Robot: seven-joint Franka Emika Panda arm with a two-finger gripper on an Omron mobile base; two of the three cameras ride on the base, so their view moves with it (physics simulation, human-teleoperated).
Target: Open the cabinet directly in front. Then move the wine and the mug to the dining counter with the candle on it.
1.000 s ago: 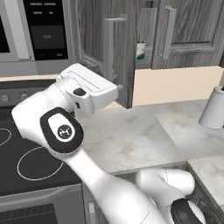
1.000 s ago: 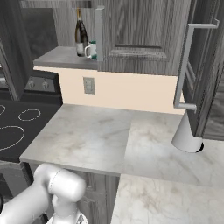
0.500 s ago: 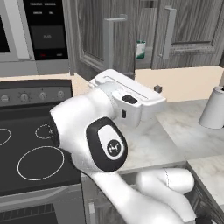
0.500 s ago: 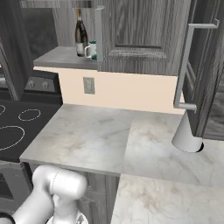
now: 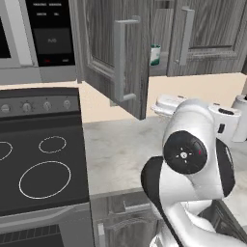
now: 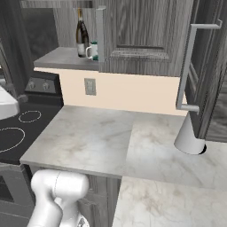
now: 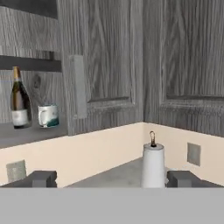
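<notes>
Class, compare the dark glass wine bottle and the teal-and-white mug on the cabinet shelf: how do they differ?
The dark glass wine bottle is tall and slim with a long neck; the teal-and-white mug is short and squat. The bottle carries a pale label; the mug has a side handle. Both stand upright, side by side.

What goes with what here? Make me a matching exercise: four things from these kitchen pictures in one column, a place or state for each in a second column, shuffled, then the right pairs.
Things
1. wine
2. mug
3. cabinet door
4. paper towel roll

Places or states
A. swung open
B. on the cabinet shelf, the taller item
C. upright on the marble worktop
D. on the cabinet shelf, beside the bottle

Pairs: 1-B, 2-D, 3-A, 4-C
</notes>
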